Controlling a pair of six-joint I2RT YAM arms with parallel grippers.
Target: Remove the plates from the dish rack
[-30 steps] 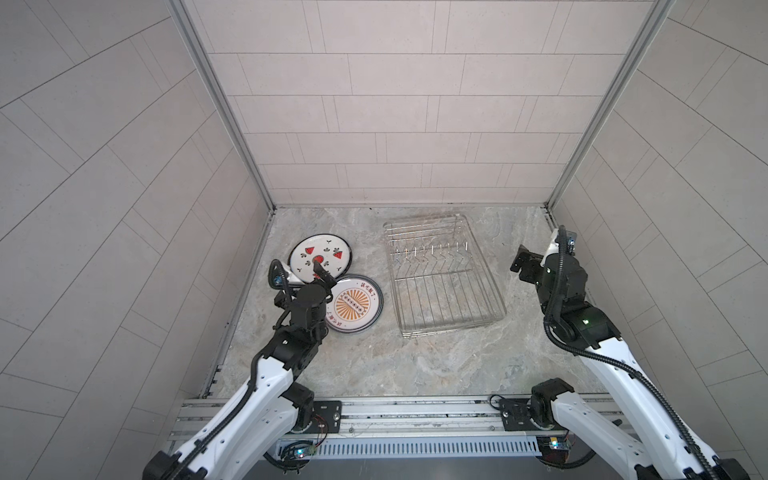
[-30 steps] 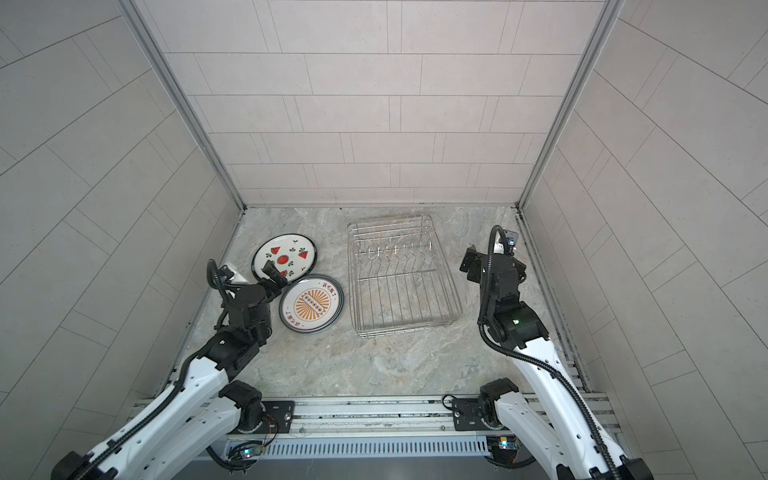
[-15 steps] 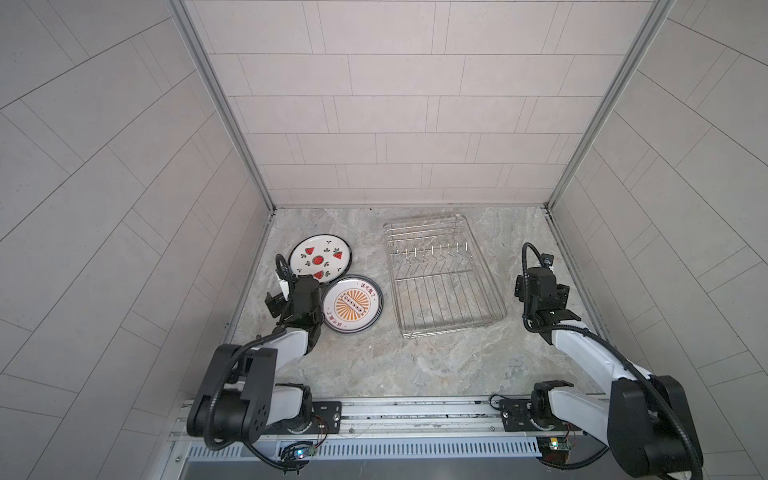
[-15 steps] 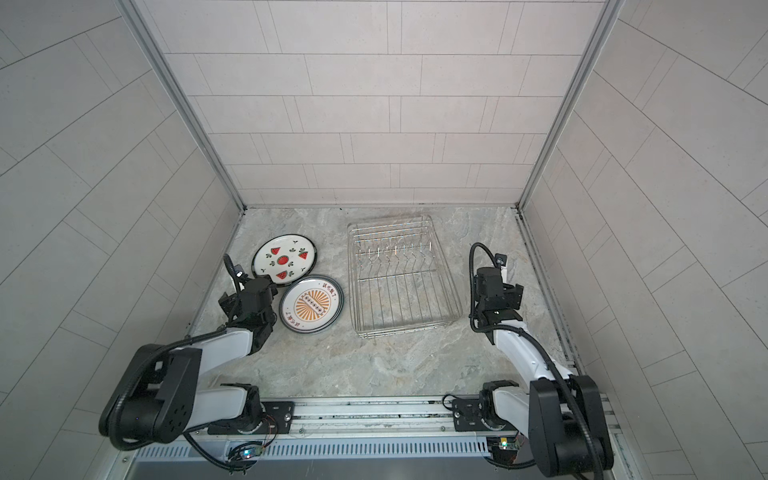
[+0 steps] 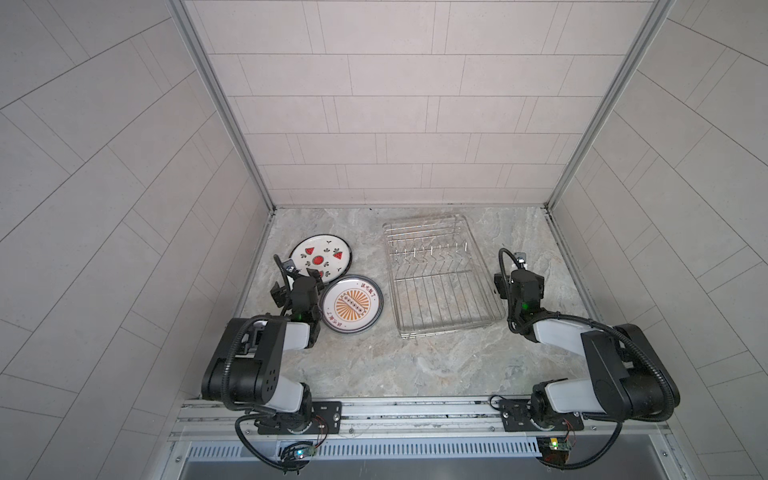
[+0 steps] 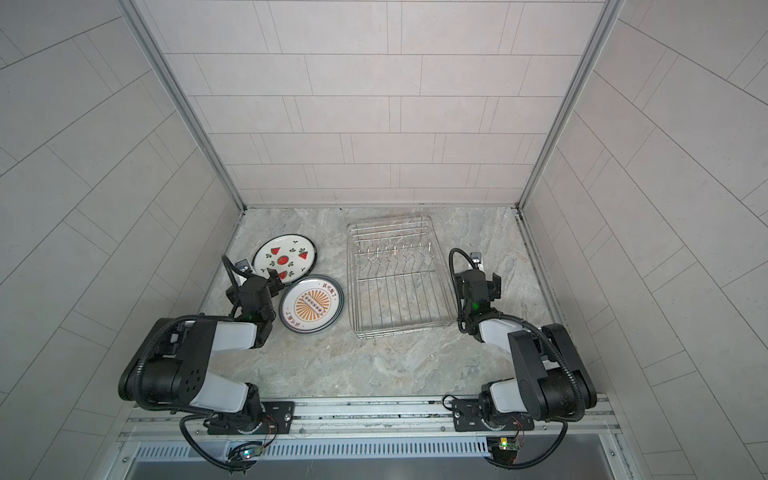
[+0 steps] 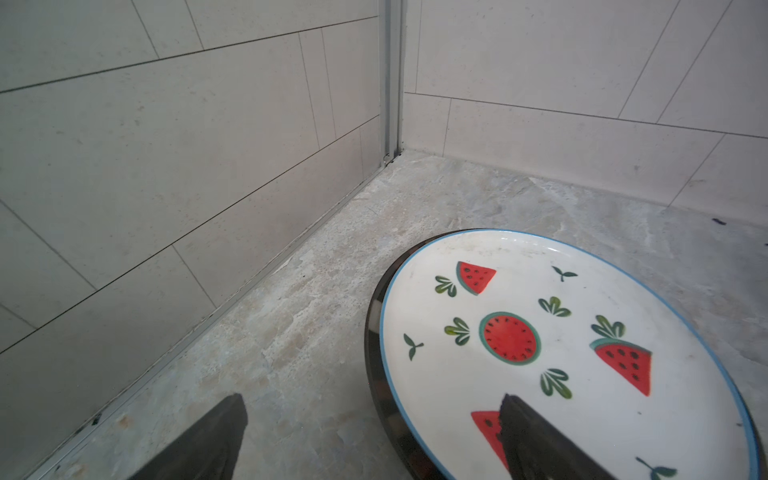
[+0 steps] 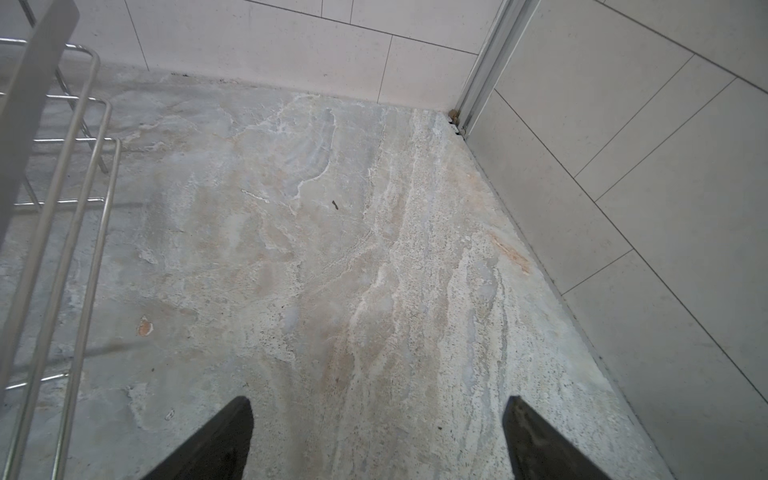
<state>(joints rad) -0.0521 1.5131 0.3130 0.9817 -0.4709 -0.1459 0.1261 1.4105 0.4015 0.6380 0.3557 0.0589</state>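
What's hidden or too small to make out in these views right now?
Watermelon plate: near edge hidden by the left hand in both top views; cut off by the frame in the left wrist view.
Stack beneath: only a dark rim shows there; count unclear.
Sunburst plate: characters too small to read in both top views.
Rack: only a corner in the right wrist view, cut by the frame.
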